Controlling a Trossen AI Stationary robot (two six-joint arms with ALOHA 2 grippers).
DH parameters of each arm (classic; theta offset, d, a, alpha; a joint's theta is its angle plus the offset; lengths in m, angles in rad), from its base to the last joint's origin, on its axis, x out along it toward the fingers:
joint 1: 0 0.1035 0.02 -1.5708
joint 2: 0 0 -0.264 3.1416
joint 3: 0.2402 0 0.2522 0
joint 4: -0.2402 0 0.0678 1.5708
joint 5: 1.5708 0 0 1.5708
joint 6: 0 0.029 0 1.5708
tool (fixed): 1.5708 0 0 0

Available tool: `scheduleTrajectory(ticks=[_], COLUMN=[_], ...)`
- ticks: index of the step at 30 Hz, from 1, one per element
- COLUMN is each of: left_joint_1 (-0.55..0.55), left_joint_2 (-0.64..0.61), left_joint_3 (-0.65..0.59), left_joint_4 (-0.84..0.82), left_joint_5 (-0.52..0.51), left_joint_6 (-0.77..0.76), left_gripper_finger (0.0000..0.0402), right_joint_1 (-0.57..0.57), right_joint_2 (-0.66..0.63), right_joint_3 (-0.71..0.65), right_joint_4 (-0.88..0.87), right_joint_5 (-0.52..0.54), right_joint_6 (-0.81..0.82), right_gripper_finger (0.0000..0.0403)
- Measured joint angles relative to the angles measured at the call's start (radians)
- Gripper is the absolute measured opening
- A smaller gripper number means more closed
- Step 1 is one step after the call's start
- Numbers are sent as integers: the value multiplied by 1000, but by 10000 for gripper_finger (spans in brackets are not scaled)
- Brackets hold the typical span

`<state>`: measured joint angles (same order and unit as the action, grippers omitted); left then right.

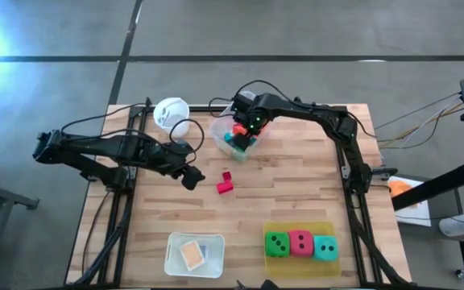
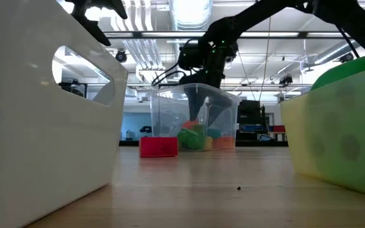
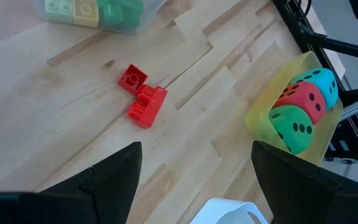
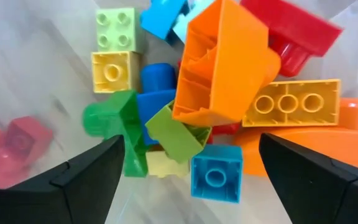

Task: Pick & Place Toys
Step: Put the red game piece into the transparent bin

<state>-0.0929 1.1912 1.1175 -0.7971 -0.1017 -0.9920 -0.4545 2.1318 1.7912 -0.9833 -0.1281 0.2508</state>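
Most of the sorting is looking done from where I am standing, though a little is still waiting. The clear tub (image 1: 238, 134) near the far edge of the table (image 1: 296, 201) is holding a heap of blocks (image 4: 229, 99), and the right gripper (image 1: 244, 129) is hanging right over it with its fingers spread wide and nothing between them; an orange block (image 4: 222, 62) is sitting tilted on top of the heap just beneath, so I am guessing it is the latest one dropped in. Out on the bare wood, two red blocks (image 1: 225, 183) are lying touching each other near the middle of the table, outside the tub, so those look like what is left to collect. The left gripper (image 1: 190, 178) is hovering just beside them, jaws apart and empty, pointing down towards them. The three dice (image 1: 300, 244), green, red and teal with black dots, are sitting side by side in a yellow tray (image 1: 300, 229) at the near right, and a white bin (image 1: 193, 254) at the near left is holding an orange tile (image 1: 192, 255). The blocks in the tub are studded plastic bricks in yellow, pale green, blue, orange and red, piled at all angles. A white cup (image 1: 170, 112) is standing left of the tub.
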Motion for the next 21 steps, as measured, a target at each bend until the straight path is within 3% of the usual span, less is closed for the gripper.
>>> scheduleTrajectory(ticks=[9,21], left_joint_1=[0,0], left_joint_2=[0,0], left_joint_3=[0,0], left_joint_4=[0,-25], left_joint_5=[0,3], left_joint_6=[0,29], left_gripper_finger=[305,305], right_joint_1=[23,207], right_joint_2=[-141,-378], right_joint_3=[0,-45], right_joint_4=[-28,-30], right_joint_5=[-2,4], right_joint_6=[-3,-65], right_gripper_finger=[366,366])
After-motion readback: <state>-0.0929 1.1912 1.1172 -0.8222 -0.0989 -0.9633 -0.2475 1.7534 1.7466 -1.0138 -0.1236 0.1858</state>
